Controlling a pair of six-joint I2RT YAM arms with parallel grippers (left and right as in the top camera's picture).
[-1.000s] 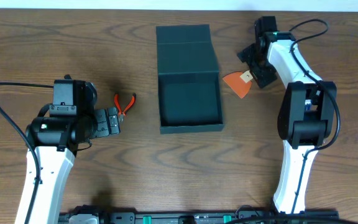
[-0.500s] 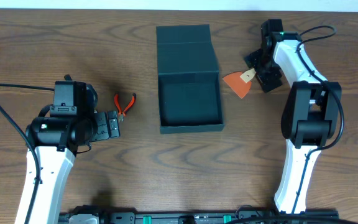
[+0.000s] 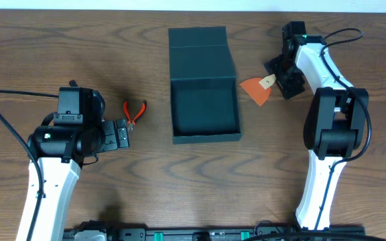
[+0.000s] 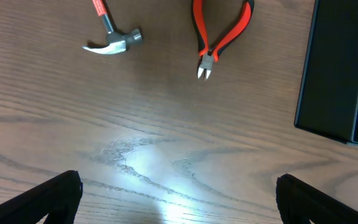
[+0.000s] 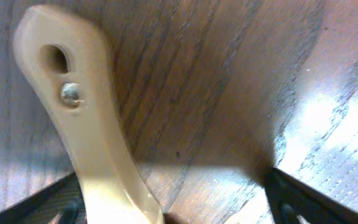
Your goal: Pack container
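Observation:
The dark teal-grey container [image 3: 204,107] stands open in the middle of the table, its flap lid laid back toward the far side. Its edge shows in the left wrist view [image 4: 347,68]. An orange scraper [image 3: 254,91] with a beige handle [image 5: 86,124] lies to its right. My right gripper [image 3: 281,72] is low over the handle end and closing [image 5: 173,202], with the handle between the fingers, close to the left one. My left gripper [image 3: 121,134] is open and empty [image 4: 179,202], near red-handled pliers [image 3: 134,111].
A small hammer [image 4: 112,42] with a red handle lies left of the pliers [image 4: 219,34] in the left wrist view; the left arm hides it from overhead. The table's far edge [image 3: 193,8] runs behind the container.
In the first half second the right arm shifted slightly right, over the scraper handle, and the left gripper drew back a little. The right gripper has begun to close since.

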